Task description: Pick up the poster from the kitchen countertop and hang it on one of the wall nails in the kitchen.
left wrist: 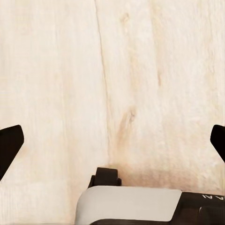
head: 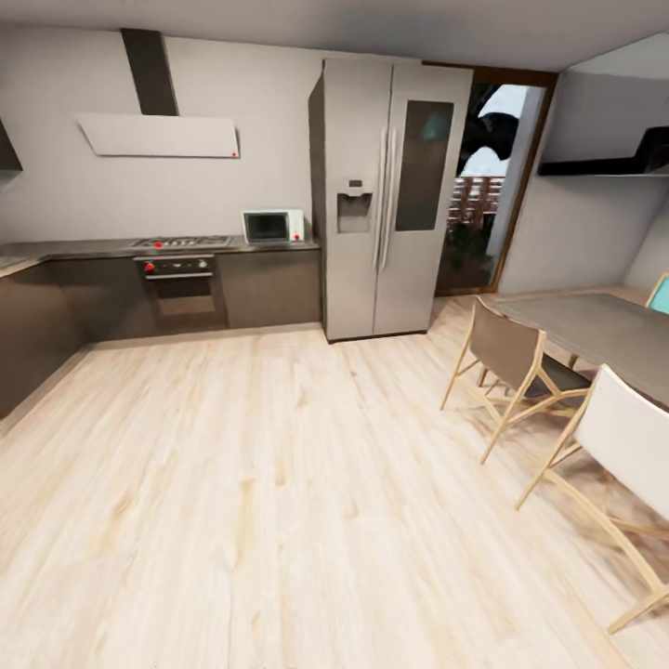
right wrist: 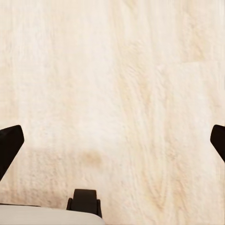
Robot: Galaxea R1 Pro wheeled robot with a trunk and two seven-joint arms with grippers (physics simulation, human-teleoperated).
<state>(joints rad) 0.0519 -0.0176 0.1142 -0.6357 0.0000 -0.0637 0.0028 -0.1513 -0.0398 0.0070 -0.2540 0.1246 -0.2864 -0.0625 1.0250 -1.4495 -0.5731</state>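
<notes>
The robot stands out on the pale wood floor [head: 279, 520] of the kitchen, facing the far wall, and judging by the open stretch ahead it is in transit, with the pick-up not yet begun. The poster cannot be made out anywhere on the kitchen countertop [head: 84, 249], whose dark run reaches from the left corner to the fridge; if it lies there it is either too small to tell or beyond the frame.

The left gripper [left wrist: 112, 140] hangs pointing down at bare planks, fingers spread wide to the frame's edges with nothing between them. The right gripper [right wrist: 112, 140] is held the same way, released and empty. Both arms seem tucked low, probably to keep them clear while the base rolls.

Along the counter sit one gas hob [head: 179, 242] with one oven [head: 178, 286] beneath it, and one microwave [head: 272, 226] beside the fridge. One range hood [head: 160, 135] hangs above the hob. There is one double-door refrigerator [head: 390, 195], and one doorway [head: 488, 186] to its right. One dining table [head: 595, 325] stands at the right with two wood-framed chairs [head: 506, 358] drawn up on the near side; a teal corner of a possible third shows at the far edge
</notes>
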